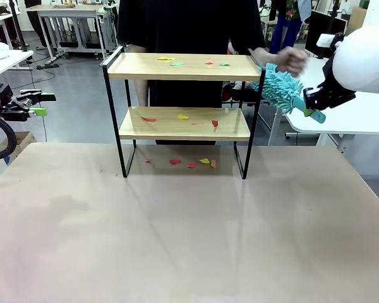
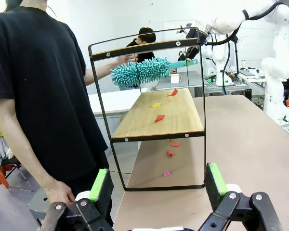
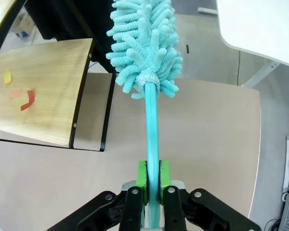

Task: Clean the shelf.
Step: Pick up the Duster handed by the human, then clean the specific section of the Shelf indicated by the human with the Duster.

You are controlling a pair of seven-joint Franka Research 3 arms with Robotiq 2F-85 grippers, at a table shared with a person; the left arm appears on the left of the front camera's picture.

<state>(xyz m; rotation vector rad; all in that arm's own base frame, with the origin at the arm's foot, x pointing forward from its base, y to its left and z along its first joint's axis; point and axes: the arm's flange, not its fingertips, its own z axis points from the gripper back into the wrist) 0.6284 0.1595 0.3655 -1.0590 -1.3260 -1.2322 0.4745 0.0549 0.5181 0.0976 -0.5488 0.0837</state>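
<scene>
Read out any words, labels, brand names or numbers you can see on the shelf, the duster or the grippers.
None: no readable text in any view.
The shelf has plain wood boards, and the paper scraps on it show no print.
The duster, the left gripper and the right gripper carry no visible label.
</scene>
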